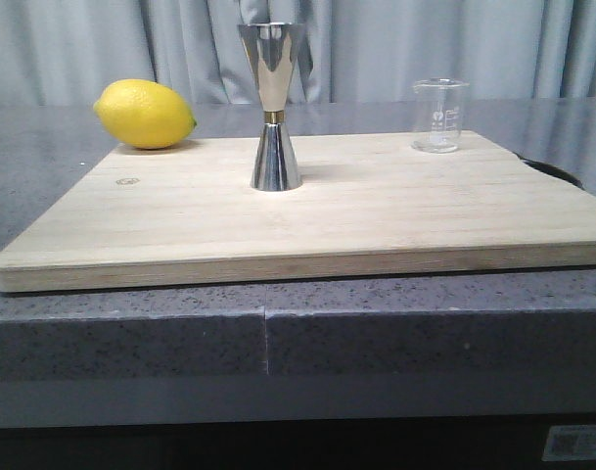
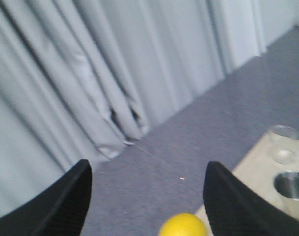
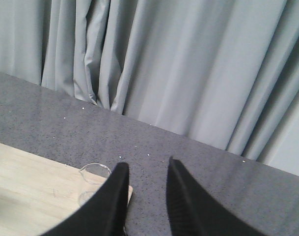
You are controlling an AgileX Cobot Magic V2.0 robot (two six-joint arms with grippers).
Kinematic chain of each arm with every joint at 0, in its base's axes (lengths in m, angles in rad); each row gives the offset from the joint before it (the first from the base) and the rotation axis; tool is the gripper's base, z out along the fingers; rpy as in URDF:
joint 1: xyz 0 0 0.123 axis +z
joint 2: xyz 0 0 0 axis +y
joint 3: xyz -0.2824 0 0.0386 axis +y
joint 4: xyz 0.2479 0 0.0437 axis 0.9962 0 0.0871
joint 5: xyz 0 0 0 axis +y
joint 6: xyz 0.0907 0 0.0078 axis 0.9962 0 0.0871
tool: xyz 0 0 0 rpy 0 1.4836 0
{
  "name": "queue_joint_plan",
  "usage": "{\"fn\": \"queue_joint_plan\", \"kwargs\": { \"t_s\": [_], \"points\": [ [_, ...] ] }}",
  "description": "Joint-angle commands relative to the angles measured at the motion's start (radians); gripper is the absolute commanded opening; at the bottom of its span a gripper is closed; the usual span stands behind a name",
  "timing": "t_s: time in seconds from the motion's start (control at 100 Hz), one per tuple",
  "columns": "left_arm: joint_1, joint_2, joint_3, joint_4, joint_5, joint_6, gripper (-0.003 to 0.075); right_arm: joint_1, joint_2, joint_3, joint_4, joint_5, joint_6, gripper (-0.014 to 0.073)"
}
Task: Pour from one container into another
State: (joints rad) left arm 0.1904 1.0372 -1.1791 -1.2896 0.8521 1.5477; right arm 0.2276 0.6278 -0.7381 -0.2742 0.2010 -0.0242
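Note:
A small clear glass beaker (image 1: 439, 115) stands at the far right corner of the wooden cutting board (image 1: 376, 220). It also shows in both wrist views (image 2: 283, 143) (image 3: 93, 180). The tall steel jigger (image 1: 274, 106) with a gold band stands upright near the board's middle back; its open top (image 2: 291, 184) shows in the left wrist view. My left gripper (image 2: 147, 172) is open, high up on the near side of the lemon. My right gripper (image 3: 147, 167) is open with nothing between its fingers, high up and well short of the board's corner by the beaker. Neither arm appears in the front view.
A yellow lemon (image 1: 145, 114) (image 2: 183, 225) lies at the board's far left corner. Grey curtains (image 1: 395, 49) hang behind the dark speckled counter (image 1: 278, 323). A dark round opening (image 1: 552, 172) sits in the counter off the board's right edge.

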Motion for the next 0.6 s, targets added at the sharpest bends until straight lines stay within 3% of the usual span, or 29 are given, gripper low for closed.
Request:
{"fn": "queue_joint_plan", "kwargs": {
  "t_s": [0.0,0.32,0.59],
  "points": [
    [0.009,-0.093,-0.024,-0.016,-0.146,-0.074,0.0453,-0.001,-0.026,-0.028,-0.023,-0.037,0.000,0.0167],
    [0.009,-0.377,0.213,-0.025,-0.504,-0.161,0.0451,-0.001,-0.082,-0.028,-0.042,0.020,0.000,0.0167],
    [0.009,-0.593,0.496,-0.126,-0.628,-0.161,0.0421,-0.001,-0.137,-0.028,-0.042,0.134,0.000,0.0167]
  ]
}}
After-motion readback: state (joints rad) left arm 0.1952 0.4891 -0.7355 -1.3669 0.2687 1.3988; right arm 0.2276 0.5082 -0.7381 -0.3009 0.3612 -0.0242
